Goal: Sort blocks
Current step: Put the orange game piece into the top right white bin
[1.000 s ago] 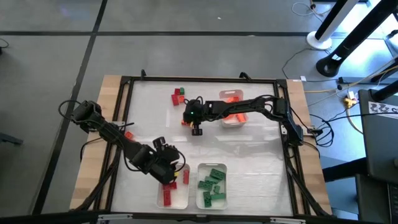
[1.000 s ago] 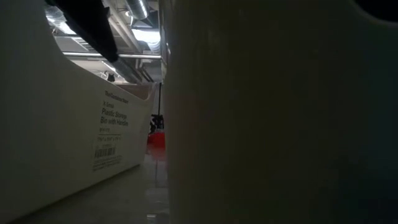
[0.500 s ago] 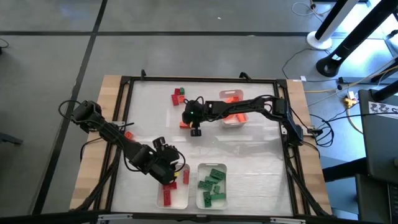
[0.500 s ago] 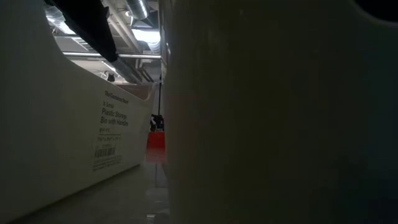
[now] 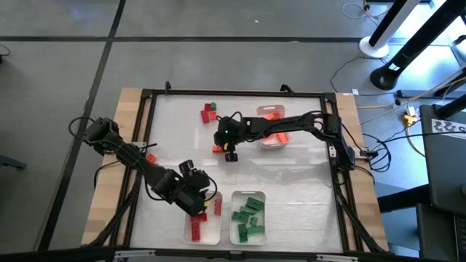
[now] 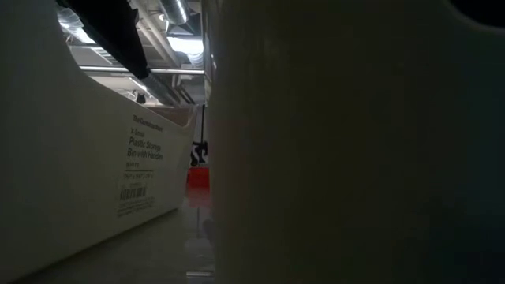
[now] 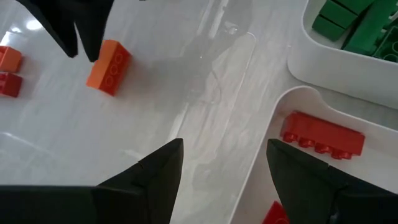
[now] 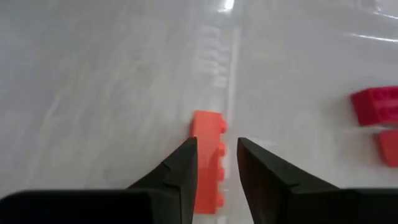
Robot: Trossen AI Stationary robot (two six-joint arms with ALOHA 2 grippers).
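Note:
An orange block (image 8: 208,124) lies flat on the white table top (image 5: 291,175), also in the left wrist view (image 7: 109,65) and the high view (image 5: 217,148). My right gripper (image 8: 217,140) hovers open just over it, fingers slanting down from the table's right. My left gripper (image 7: 224,146) hangs open and still over the far rim of the tray of red blocks (image 5: 211,231), holding nothing. More red and green blocks (image 5: 209,111) lie loose near the far edge. My right gripper's fingers (image 8: 186,168) stand on either side of the orange block's near end (image 8: 208,186), pointing along it. The block lies on the table; whether a finger touches it, I cannot tell.
A tray of green blocks (image 5: 247,193) stands beside the red one at the near edge. A third white tray (image 5: 273,110) sits under my right arm at the back. Loose red and orange blocks (image 8: 376,106) lie beyond the orange block. A black frame (image 5: 149,98) borders the table.
My right gripper has risen a little off the table over the orange block and tipped slightly. The block stays on the table and shows more fully beside the gripper in the high view.

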